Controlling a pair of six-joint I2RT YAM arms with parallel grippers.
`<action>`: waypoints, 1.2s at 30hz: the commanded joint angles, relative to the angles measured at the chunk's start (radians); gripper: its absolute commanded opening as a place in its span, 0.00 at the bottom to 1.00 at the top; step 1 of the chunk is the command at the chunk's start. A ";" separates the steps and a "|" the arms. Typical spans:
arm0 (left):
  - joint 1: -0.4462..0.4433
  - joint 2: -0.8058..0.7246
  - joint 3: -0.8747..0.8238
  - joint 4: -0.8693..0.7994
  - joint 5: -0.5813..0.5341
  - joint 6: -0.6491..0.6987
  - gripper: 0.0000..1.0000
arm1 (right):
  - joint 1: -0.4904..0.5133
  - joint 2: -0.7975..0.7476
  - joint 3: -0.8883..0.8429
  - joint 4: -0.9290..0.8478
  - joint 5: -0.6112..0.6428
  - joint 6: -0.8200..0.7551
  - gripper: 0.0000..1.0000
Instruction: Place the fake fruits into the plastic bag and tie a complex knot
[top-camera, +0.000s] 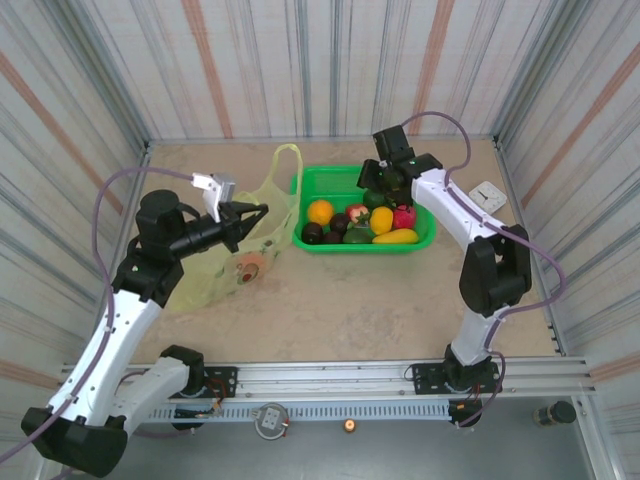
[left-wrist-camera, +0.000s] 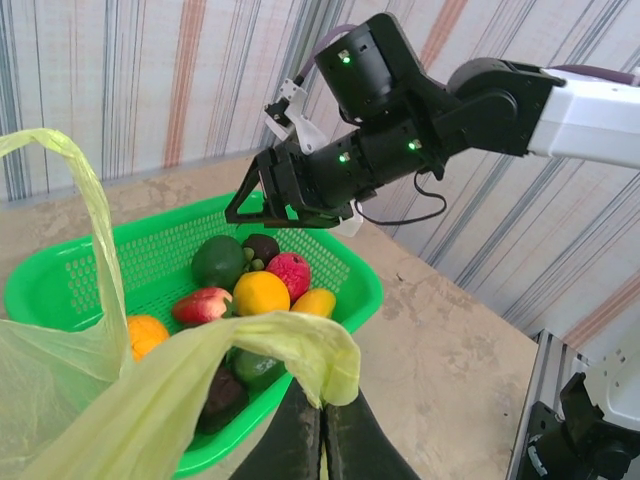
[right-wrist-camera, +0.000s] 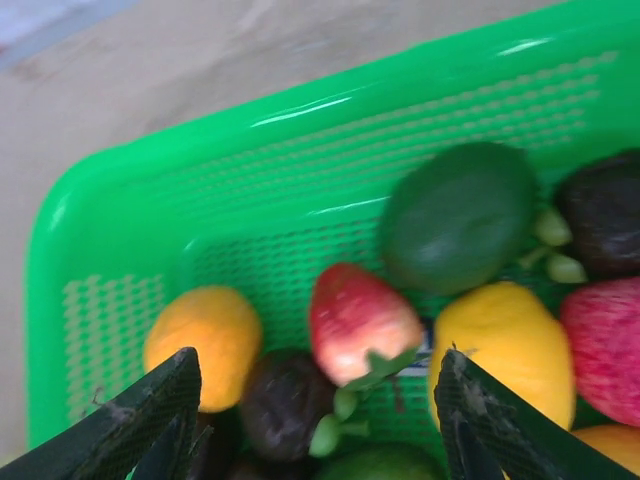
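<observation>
Loading step in hand; knot not yet started. Left fingers are pinched together on the rim of the plastic bag, holding its mouth up and turned toward the green basket. Bag lies on the left half of the bench, just beside the basket. One pinkish fruit shows through the bag film. The other fake fruits sit in the basket, toward the back of the bench. Right fingers are spread wide and empty, hanging over the basket, with a red fruit framed between the tips in the wrist view. Judgement: next move calls for lowering onto that red fruit, closing, then carrying it across to the bag mouth. Glossy skin may slip, and neighbours crowd it closely.
</observation>
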 joint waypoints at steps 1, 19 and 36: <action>-0.008 -0.030 -0.028 0.038 0.018 0.016 0.00 | -0.029 0.076 0.043 -0.100 0.066 0.144 0.66; -0.023 -0.042 -0.091 0.107 0.046 0.010 0.00 | -0.090 0.382 0.232 -0.055 -0.008 0.161 0.74; -0.024 -0.048 -0.094 0.091 0.034 0.026 0.00 | -0.091 0.375 0.193 0.051 -0.082 0.053 0.60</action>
